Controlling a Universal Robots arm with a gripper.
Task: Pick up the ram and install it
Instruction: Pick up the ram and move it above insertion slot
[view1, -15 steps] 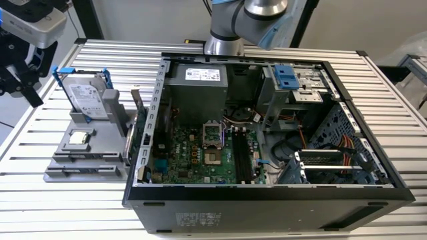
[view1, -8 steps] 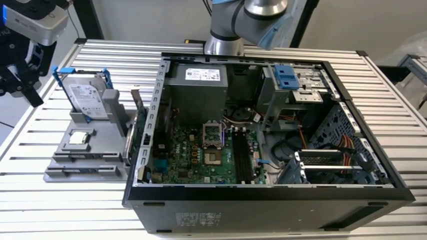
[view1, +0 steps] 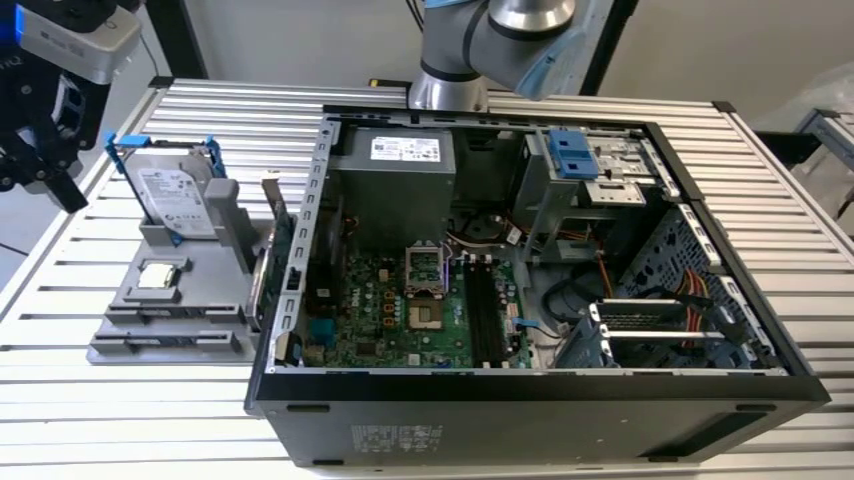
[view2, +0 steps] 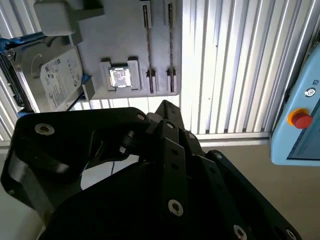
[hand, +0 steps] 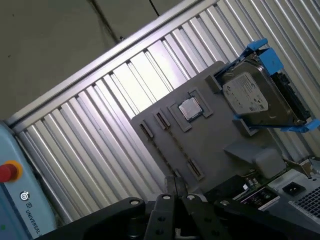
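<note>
Pressing its fingertips together on nothing, the gripper (view2: 165, 107) is hovering over the gray holder (view2: 110, 40). The ram (view2: 148, 50) is standing on edge in the holder's slot just beside the processor chip (view2: 120, 77). In the exterior view the holder is sitting at nine o'clock from the open computer case (view1: 534, 410), with the hard drive (view1: 174, 190) at its twelve o'clock end
</note>
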